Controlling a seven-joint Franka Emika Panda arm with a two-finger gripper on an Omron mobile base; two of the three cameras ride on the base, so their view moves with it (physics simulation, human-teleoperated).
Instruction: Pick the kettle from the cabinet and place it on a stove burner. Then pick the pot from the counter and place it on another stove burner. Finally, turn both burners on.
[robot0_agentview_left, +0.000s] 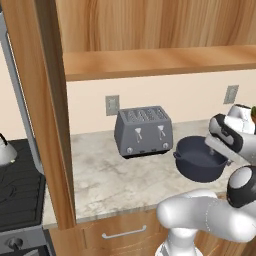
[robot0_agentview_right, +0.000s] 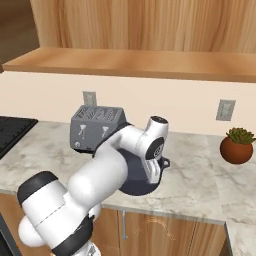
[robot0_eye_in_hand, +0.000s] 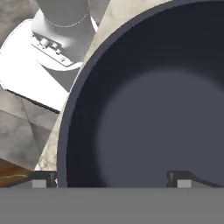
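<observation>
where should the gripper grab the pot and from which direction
Probably the rim wall, from above. The pot sits upright and lidless on the counter, so its thin wall fits between two fingers, one inside and one outside. In the hand view the gripper already looks down with its tips either side of the near rim. The loop handles look small.

I see the pale marbled stone counter (robot0_agentview_left: 107, 182) carrying a boxy grey toaster (robot0_agentview_left: 143, 131), a wide dark blue-grey pot (robot0_agentview_left: 199, 159) and a small terracotta plant pot (robot0_agentview_right: 237, 148).
</observation>
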